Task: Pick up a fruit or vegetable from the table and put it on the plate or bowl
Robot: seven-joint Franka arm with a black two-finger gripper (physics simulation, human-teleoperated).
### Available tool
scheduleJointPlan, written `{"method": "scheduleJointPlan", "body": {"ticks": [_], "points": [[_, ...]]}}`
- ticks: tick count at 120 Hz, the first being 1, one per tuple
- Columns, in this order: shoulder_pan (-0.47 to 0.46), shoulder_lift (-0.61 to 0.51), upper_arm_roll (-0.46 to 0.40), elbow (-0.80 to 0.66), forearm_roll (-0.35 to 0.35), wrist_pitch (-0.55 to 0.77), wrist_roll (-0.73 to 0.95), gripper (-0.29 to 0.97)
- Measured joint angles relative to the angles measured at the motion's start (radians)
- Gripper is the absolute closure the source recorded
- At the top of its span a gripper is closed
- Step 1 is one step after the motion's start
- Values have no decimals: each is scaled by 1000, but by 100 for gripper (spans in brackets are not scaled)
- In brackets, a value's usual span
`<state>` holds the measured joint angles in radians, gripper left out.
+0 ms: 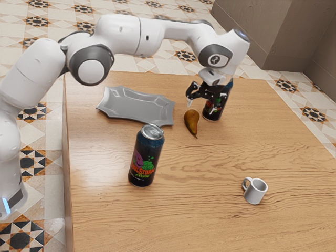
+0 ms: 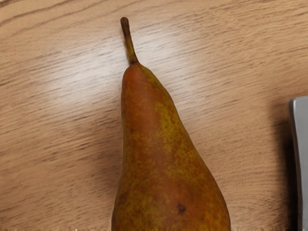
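A brown-green pear [image 1: 191, 122] lies on its side on the wooden table, stem pointing toward the front edge. In the wrist view the pear [image 2: 163, 159] sits straight under my hand, its stem [image 2: 128, 41] stretching away over the wood. My black gripper [image 1: 199, 105] hangs open just above the pear's fat end, fingers spread and not touching it. The grey plate [image 1: 135, 105], angular in outline, rests flat just to the exterior view's left of the pear. A corner of that plate [image 2: 301, 159] shows beside the pear in the wrist view.
A dark soda can [image 1: 217, 106] stands right behind the gripper, close to its fingers. Another dark can [image 1: 146, 155] stands nearer the front, below the plate. A small white mug [image 1: 255, 190] lies at the front right. The table's left edge [image 1: 66, 157] drops to tiled floor.
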<state>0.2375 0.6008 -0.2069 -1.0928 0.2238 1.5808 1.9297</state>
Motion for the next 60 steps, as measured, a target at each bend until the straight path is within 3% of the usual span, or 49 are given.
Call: {"method": "scheduleJointPlan", "body": {"ticks": [53,60], "points": [[6,68,7,-1,-19,84,19,0],[6,69,7,-2,-31,86,20,5]]}}
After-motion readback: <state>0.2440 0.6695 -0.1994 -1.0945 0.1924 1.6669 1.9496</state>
